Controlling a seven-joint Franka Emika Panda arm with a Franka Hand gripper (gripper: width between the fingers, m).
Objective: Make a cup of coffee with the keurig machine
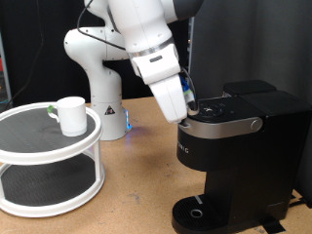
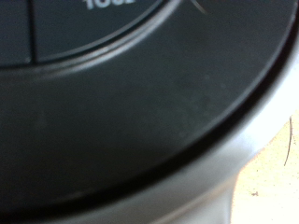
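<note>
**Gripper down on the Keurig's top panel, cup not at the machine**

Near to far, here's what you've got.

Wrist view: nothing but blurred black surface with curved concentric ridges and a grey rim, so the camera is hard up against the keurig machine (image 2: 121, 121) top. No fingers show in it. You can't read a button label from this; only a scrap of white lettering at the frame edge.

Exterior view: the gripper (image 1: 185, 114) sits at the top of the keurig machine (image 1: 234, 146), at the end of its panel toward the exterior view's left, just by the silver lid handle (image 1: 229, 125). The fingertips are lost against the black body, so I can't tell how far the claw is open or whether it has hold of anything. Nothing visible between the fingers.

The drip tray (image 1: 200, 212) at the base has no cup on it.

Further off, the cup (image 1: 70, 114) stands upright on the top tier of the round white two-tier stand (image 1: 49, 146), at the exterior view's left, well apart from the machine. A small greenish patch shows on its handle; too small to identify.

Risks as I judge them:
- If a brew gets triggered now, coffee runs onto the bare tray. Cause: the cup isn't under the spout.
- Off-centre push could slide off the button or hit the wrong one. Cause: you've got no usable close view.
- Pressing too hard could shove or tip the machine.
</note>
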